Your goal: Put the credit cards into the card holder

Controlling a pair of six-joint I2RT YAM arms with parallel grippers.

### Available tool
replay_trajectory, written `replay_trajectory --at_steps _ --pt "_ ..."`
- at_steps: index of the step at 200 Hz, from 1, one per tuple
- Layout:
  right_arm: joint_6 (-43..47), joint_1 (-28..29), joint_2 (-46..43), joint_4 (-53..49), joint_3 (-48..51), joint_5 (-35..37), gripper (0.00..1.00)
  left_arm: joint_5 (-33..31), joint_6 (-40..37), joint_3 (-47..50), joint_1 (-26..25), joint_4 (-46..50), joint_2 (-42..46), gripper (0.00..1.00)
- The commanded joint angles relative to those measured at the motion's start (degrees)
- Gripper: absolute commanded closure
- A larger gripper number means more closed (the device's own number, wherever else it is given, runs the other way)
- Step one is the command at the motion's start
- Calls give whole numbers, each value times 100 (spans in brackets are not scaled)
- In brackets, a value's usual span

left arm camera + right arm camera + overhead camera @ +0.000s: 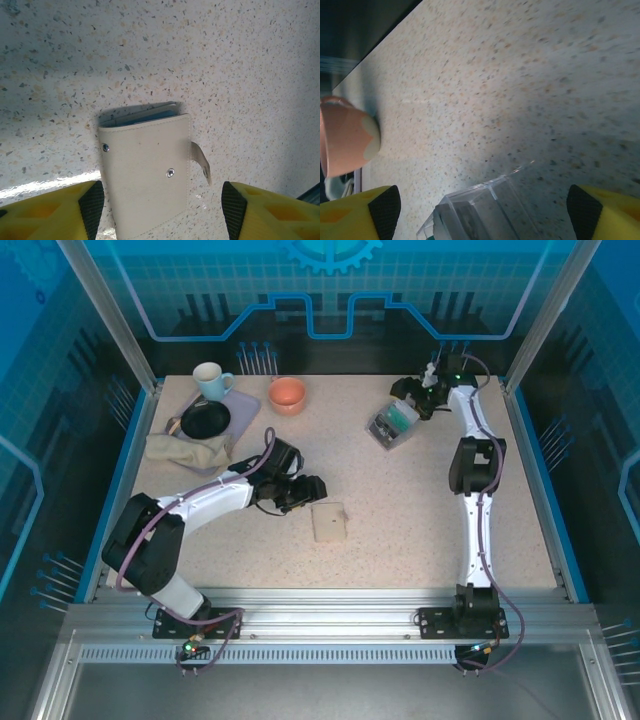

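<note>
While the right gripper [484, 215] hangs open over the clear plastic box [480, 210], nothing is gripped. Both pads stand wide of the box walls.

Step, as I judge it: moving the box to mid-table. In the top view the credit cards [400, 417] look like the teal stack inside that box, right of centre towards the back of the table [420, 530]. From the right wrist the box contents are too blurred to tell.

The card holder [145, 170] lies flat mid-table, folded shut, with its snap strap [201, 160] hanging loose on one side. A blue-teal edge shows at its far opening, card or lining, can't tell.

The left gripper [162, 215] is also open and empty. Its fingers straddle the holder's near end, one pad [91, 207] just beside the holder's edge and the other well clear.

Likely next:
- The right gripper closes on the box and brings it to mid-table.
- The left gripper has to spread or pin the holder first, since the pockets are shut.
- The box and the holder sit well apart, so a carry across the table is needed.

An orange bowl [345, 142] sits near the box and isn't in the way.
</note>
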State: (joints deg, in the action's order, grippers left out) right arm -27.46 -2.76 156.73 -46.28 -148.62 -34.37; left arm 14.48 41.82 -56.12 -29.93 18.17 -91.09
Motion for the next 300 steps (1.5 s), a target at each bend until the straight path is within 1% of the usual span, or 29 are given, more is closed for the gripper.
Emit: replay_trajectory --at_steps 1,14,27,63,93,108,127,137,146,161,170,189,198,219,235,254,281,300 --pt "606 61 69 -392 -230 -904 12 -101 -106 -171 14 213 -58 33" --pt "962 141 29 -658 -174 -1102 14 -111 -96 -163 31 201 -75 33" --pt "1386 244 -129 -858 93 -1312 15 -112 -87 -154 28 173 -84 33" --pt "2340 589 -980 -779 1554 -1496 19 -137 -60 -72 54 124 -17 33" --pt "2575 864 -1529 -475 2594 -1502 21 -190 16 91 108 81 106 33" --pt "2644 1009 -1708 -392 2921 -1473 24 -132 82 161 252 -7 132 33" --pt "2759 1230 -1902 -343 3290 -1482 24 58 170 130 522 -68 70 33" --pt "2812 1360 -2006 -297 3499 -1441 24 116 248 89 680 -60 -19 30" --pt "2840 1465 -2099 -245 3681 -1410 23 239 319 30 840 -123 -154 31" --pt "2851 1619 -2213 -166 3896 -1346 23 534 402 -150 1097 -339 -502 34" --pt "2792 1684 -2258 -120 3970 -1272 22 604 447 -434 1221 -280 -780 36" --pt "2475 1726 -2314 219 4162 -1221 21 618 353 -1333 1288 211 -1464 49" --pt "2311 1719 -2512 398 4239 -1183 21 634 319 -1751 1291 439 -1807 54" --pt "1885 1725 -2627 702 4266 -903 19 761 348 -2466 1288 620 -2425 61" --pt "1502 1710 -2656 895 4254 -548 18 648 361 -2908 1288 891 -2774 64" --pt "1075 1701 -2615 1139 4245 -417 17 677 463 -3071 1288 886 -3001 67" --pt "871 1805 -2489 1266 4137 -531 17 985 580 -3072 1212 695 -3166 73" --pt "717 1849 -2388 1326 4098 -705 18 1123 600 -2995 1093 622 -3183 75"
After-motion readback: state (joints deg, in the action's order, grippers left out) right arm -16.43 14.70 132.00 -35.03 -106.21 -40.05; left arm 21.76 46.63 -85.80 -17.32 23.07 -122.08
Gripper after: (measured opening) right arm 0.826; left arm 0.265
